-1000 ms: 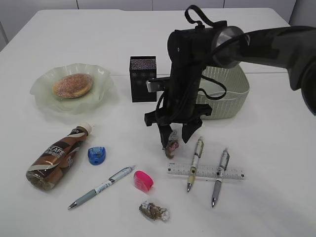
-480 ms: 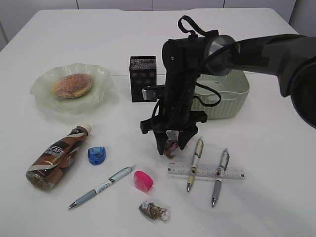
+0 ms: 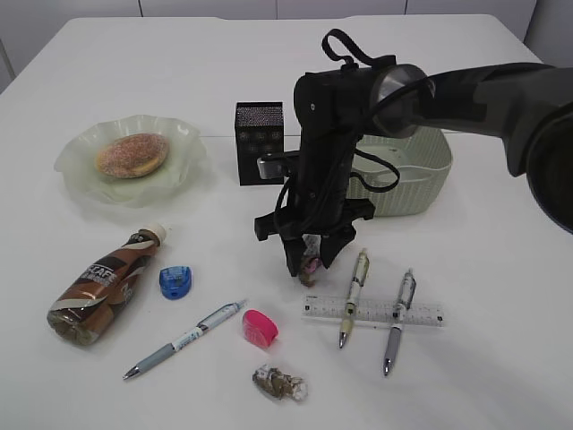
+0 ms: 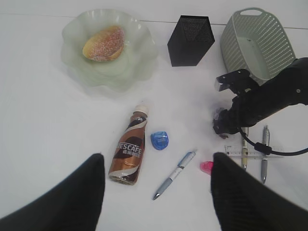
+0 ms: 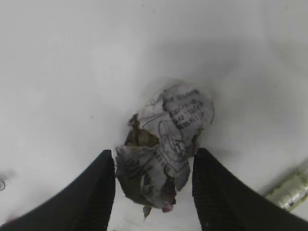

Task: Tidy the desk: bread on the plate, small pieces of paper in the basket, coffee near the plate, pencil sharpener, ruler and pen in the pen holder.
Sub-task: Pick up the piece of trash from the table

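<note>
Between claw (image 5: 153,192) tips (not yet pressed): paper wad (image 5: 166,144)

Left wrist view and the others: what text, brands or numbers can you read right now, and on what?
"NESCAFE": on the label of the brown coffee bottle lying on the white table; in the exterior view the same label is only partly readable.
Crumpled printed paper ball between the right gripper fingers: print is visible but illegible.
Clear plastic ruler: scale marks show, numbers too small.
Pens and sharpeners: nothing readable.
</note>
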